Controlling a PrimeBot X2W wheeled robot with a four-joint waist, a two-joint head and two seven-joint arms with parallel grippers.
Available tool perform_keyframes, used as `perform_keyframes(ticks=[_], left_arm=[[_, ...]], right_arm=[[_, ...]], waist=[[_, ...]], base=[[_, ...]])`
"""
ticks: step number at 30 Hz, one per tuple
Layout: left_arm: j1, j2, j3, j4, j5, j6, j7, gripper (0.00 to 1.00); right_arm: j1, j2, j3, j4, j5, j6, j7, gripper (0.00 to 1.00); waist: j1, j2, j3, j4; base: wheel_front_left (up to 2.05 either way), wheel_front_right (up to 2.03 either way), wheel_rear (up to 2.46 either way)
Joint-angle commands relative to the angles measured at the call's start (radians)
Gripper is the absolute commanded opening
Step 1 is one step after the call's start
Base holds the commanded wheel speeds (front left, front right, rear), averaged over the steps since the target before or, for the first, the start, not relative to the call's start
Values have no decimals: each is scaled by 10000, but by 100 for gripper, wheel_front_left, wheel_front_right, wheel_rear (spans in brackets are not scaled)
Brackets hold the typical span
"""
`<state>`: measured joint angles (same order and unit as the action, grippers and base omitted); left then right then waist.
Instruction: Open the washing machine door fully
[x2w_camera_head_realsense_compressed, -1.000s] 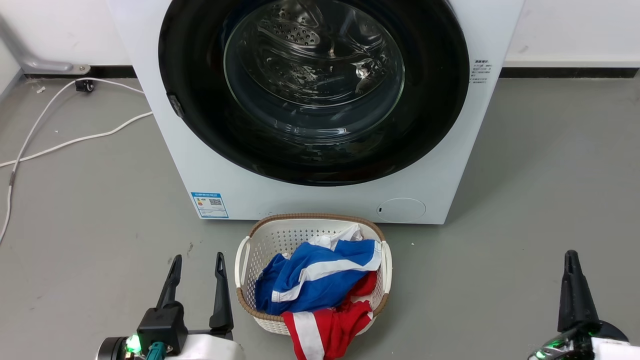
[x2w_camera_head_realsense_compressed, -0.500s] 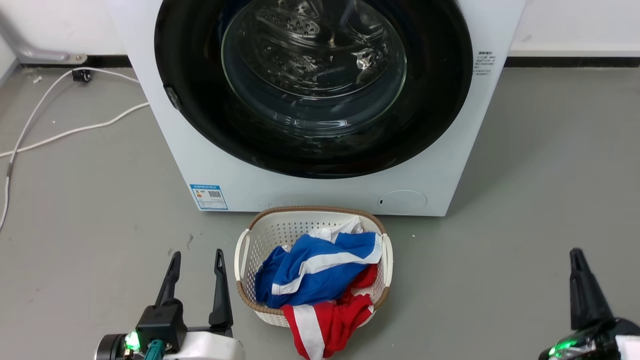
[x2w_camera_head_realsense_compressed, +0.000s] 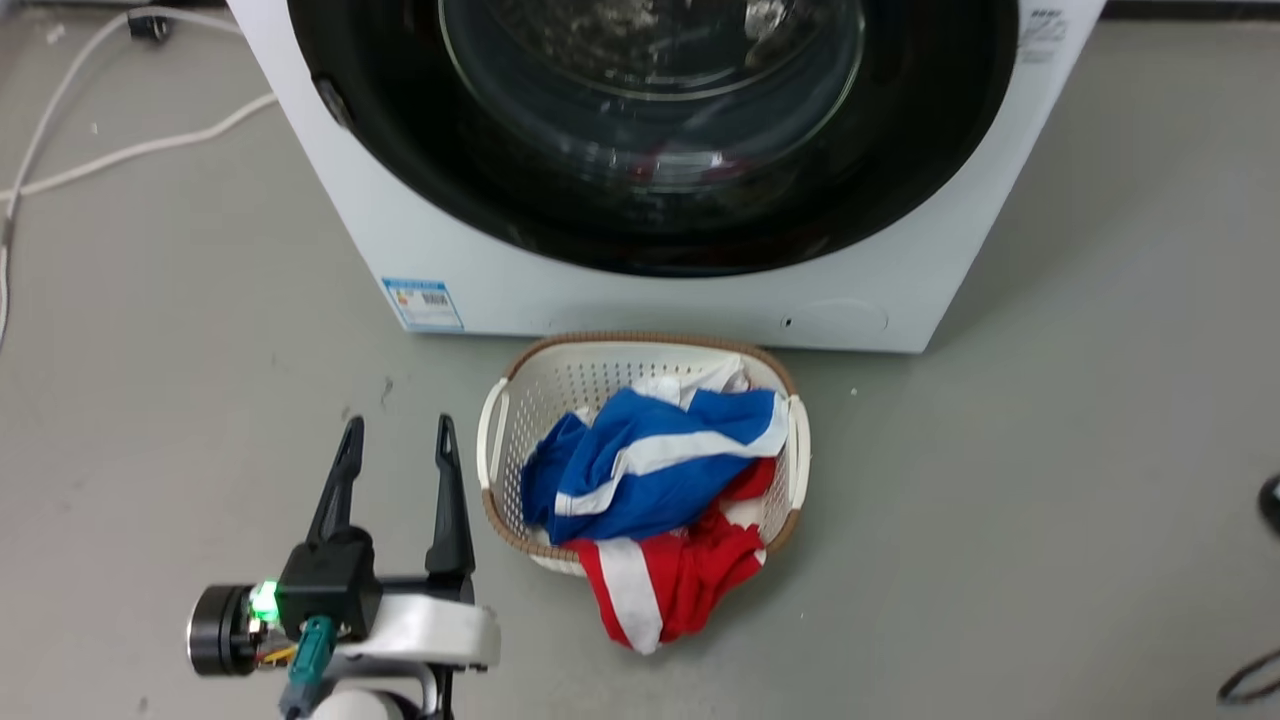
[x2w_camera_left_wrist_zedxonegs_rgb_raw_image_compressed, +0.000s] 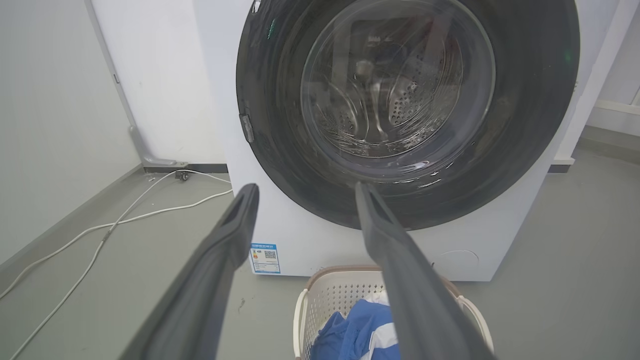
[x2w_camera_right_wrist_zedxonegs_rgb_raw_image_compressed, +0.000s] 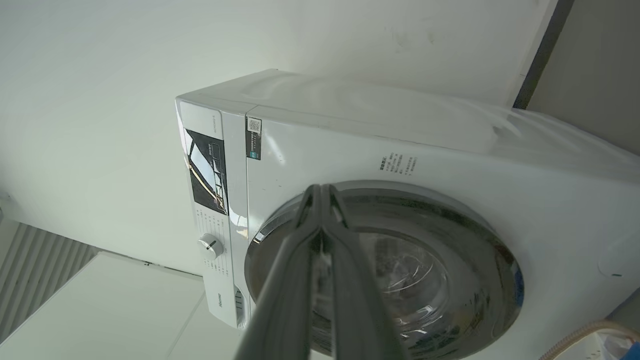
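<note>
Door: the washing machine door (x2w_camera_head_realsense_compressed: 650, 110) is shut, flat against the front of the washing machine (x2w_camera_head_realsense_compressed: 620, 305). It is a big shiny black ring with a clear glass bowl in the middle.
Drum: the steel drum (x2w_camera_left_wrist_zedxonegs_rgb_raw_image_compressed: 400, 100) with its little holes shows through the glass.
Catch: a small grey piece (x2w_camera_left_wrist_zedxonegs_rgb_raw_image_compressed: 247, 128) sits on the door's left edge.
Machine: a white box that stands on the grey floor (x2w_camera_head_realsense_compressed: 1050, 450) by the wall. A blue label sticker (x2w_camera_head_realsense_compressed: 424, 303) is at the lower left corner of its front. A round knob (x2w_camera_right_wrist_zedxonegs_rgb_raw_image_compressed: 210, 246) is on the top panel.
Basket: a white laundry basket (x2w_camera_head_realsense_compressed: 640, 342) sits on the floor, just in front of the machine and below the door.
Clothes: a blue cloth (x2w_camera_head_realsense_compressed: 640, 460) with a white stripe lies on top. A red cloth (x2w_camera_head_realsense_compressed: 680, 580) hangs over the near rim onto the floor.
Left gripper: the left gripper (x2w_camera_head_realsense_compressed: 397, 426) is just left of the basket, well apart from the door. Its two fingers are spread wide and hold nothing.
Right gripper: the right gripper (x2w_camera_right_wrist_zedxonegs_rgb_raw_image_compressed: 320, 192) has its fingers pressed together with nothing between them. They point at the door's top edge.
Cables: white cables (x2w_camera_head_realsense_compressed: 130, 150) lie on the floor left of the machine.
</note>
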<state>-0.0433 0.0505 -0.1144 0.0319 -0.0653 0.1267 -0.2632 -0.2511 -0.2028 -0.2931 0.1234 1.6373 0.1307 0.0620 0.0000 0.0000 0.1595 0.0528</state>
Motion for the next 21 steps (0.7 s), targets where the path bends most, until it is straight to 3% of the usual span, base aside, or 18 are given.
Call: perform_keyframes(ticks=[1, 9, 21], left_arm=[[-284, -2, -22, -75, 50, 55, -24, 100], [-1255, -2, -194, -506, 88, 112, -24, 100], [-2120, -3, -371, -978, -54, 238, -24, 100]], right_arm=[[-569, -237, -31, 193, -52, 1, 142, 0], [-3764, -1678, 190, 1514, -329, 1, 999, 0], [-7751, -3312, 1915, 3643, -1791, 1, 2318, 0]], waist=[[0, 0, 561, 185], [0, 0, 2228, 532], [0, 0, 3926, 1075]], base=[[0, 0, 0], [0, 0, 0], [0, 0, 0]])
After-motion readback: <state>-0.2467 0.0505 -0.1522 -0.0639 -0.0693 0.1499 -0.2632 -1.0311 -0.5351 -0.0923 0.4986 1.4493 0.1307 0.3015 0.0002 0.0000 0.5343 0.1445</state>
